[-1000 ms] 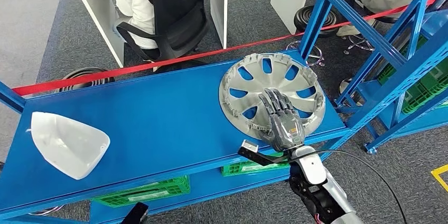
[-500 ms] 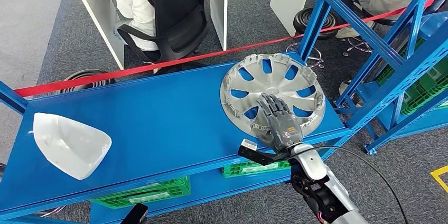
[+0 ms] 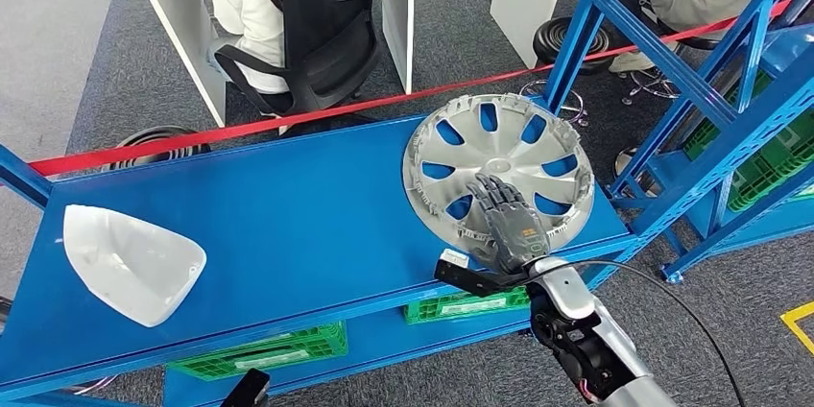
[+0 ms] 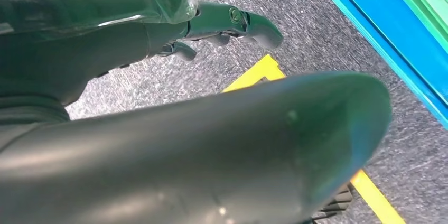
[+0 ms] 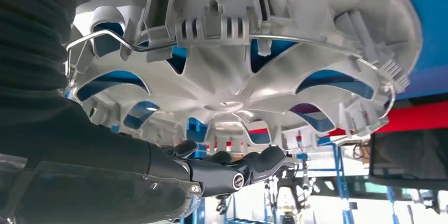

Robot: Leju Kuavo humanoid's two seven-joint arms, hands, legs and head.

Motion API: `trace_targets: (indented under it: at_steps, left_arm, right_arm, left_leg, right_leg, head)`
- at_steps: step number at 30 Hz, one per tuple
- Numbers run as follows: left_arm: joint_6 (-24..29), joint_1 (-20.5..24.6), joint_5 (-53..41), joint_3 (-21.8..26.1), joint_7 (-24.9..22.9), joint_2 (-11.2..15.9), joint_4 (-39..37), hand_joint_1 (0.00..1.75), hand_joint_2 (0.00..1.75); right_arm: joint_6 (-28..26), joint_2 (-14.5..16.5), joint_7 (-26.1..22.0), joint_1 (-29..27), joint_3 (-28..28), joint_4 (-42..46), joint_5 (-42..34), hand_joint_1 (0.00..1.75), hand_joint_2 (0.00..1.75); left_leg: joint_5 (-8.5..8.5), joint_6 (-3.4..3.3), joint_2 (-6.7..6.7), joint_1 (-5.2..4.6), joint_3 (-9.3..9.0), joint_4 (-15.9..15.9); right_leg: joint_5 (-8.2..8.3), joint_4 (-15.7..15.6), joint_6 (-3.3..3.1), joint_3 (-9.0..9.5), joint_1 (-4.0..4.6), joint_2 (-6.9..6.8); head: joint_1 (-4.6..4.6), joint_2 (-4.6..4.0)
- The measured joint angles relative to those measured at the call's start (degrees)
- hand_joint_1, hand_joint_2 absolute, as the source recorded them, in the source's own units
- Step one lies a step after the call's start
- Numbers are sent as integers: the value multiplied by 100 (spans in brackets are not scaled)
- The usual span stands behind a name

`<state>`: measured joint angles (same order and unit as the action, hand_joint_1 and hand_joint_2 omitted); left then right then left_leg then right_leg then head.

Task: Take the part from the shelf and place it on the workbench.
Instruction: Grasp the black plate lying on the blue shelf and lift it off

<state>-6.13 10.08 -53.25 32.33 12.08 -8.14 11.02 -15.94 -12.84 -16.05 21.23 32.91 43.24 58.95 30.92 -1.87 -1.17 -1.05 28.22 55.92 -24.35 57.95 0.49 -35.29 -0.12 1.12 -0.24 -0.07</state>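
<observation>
Silver plastic spoked hubcap (image 3: 499, 163) lies on the blue metal shelf (image 3: 269, 225); right hand (image 3: 507, 222), fingers flat and spread, grips nothing and could nudge it off.

Left hand (image 4: 222, 26): grip unclear.

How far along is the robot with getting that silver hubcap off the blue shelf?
Early. Done: the right hand has reached the round silver plastic hubcap, fingers lying over its near spokes. In hand: securing a grip. Left: the hubcap lies flat on the blue metal shelf; lifting and placing on the workbench remain.
</observation>
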Motion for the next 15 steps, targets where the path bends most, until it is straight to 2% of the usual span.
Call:
trace_targets:
  at_steps: [5,10,15]
  left_arm:
    - [117,-38,266,80,137,-10,0,0,0]
    - [138,-79,350,188,232,5,0,0,0]
    - [181,-81,352,225,204,21,0,0,0]
  right_arm:
    - [-465,180,45,260,15,-699,7,0,175]
    - [-623,264,-32,437,-7,-1156,-92,0,175]
    - [-943,299,215,479,-28,-1376,-6,0,175]
  left_leg:
    - [20,-4,27,0,-64,-3]
    - [25,-8,32,-1,-120,-5]
    - [31,-14,38,-2,-160,-6]
  right_leg:
    - [-12,-5,13,59,1,23]
    - [-18,-14,20,119,2,32]
    - [-24,-27,27,158,2,33]
  head:
    - [0,0]
    - [-1,0]
    - [0,0]
